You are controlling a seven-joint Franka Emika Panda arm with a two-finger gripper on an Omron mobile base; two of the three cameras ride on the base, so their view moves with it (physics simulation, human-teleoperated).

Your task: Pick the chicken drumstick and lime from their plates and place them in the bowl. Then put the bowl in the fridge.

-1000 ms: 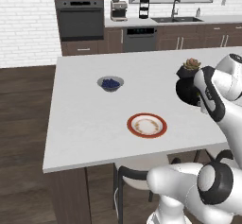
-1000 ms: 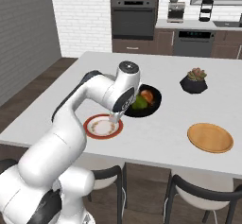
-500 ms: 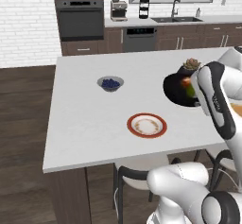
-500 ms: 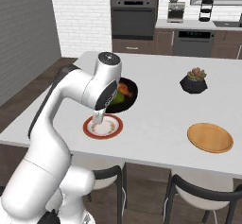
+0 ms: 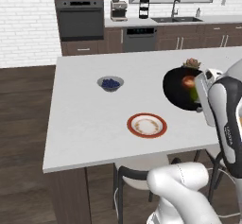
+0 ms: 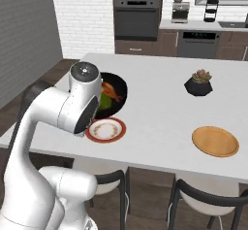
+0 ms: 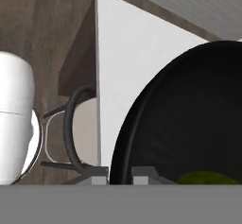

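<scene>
The glossy black bowl point(image 5: 176, 87) point(image 6: 118, 84) point(image 7: 189, 124) hangs tilted above the white counter. My gripper point(image 7: 119, 176) is shut on its rim, which runs between the two fingertips. Inside the bowl lie the golden-brown chicken drumstick point(image 5: 189, 81) point(image 6: 111, 90) and the green lime point(image 5: 194, 94) point(image 6: 104, 102) point(image 7: 203, 178). My arm covers part of the bowl in both base views. The white plate with a red-orange rim point(image 5: 147, 125) point(image 6: 105, 130) is bare, just in front of the bowl. The tan wooden plate point(image 6: 215, 141) lies bare to the right. The fridge is out of view.
A small grey bowl of blueberries point(image 5: 110, 83) sits on the counter's left part. A black pot with a succulent point(image 6: 198, 83) point(image 5: 192, 63) stands farther back. Dark-framed chairs point(image 6: 203, 200) point(image 5: 137, 171) are tucked under the near counter edge. An oven and cabinets line the back wall.
My arm has swung left with the bowl, from mid-counter to just behind the red-rimmed plate, and raised it a little. The plates and other things have stayed put.
</scene>
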